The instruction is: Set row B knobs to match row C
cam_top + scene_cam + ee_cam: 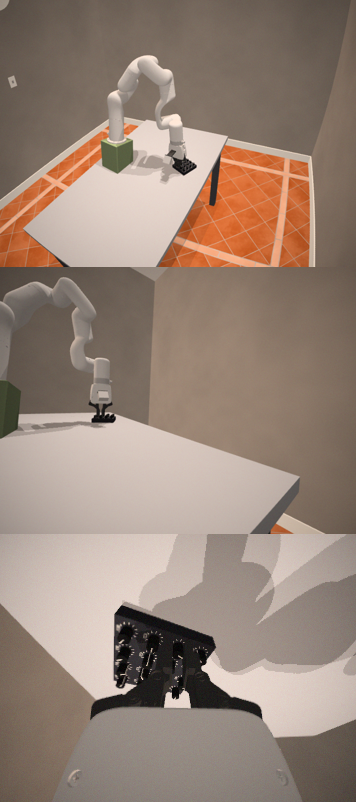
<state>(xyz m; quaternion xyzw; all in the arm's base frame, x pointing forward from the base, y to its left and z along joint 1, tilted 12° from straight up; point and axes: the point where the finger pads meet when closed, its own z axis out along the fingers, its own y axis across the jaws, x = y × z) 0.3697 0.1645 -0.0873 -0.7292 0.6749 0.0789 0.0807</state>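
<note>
The black knob box [183, 172] [99, 421] [165, 625] stands on the table. In the wrist view row D is at the left, with C, B and A to its right, and knob 1 of each row is uppermost. My gripper [179, 164] [100, 415] [178, 650] points down from above and is shut on knob B1 [178, 647], one dark finger on each side. B1's white line shows at its lower right. Knob C1 [153, 640] is just left of the fingers, and knob A1 [202, 654] just right. The fingers and foreshortening partly hide the lower knobs of rows A and B.
The grey table [115, 206] [143, 467] carries the box near one long edge. The green base block [117, 156] [10, 407] of the arm stands farther left. Neighbouring knobs stand close around the fingers. The arm's shadow lies beside the box.
</note>
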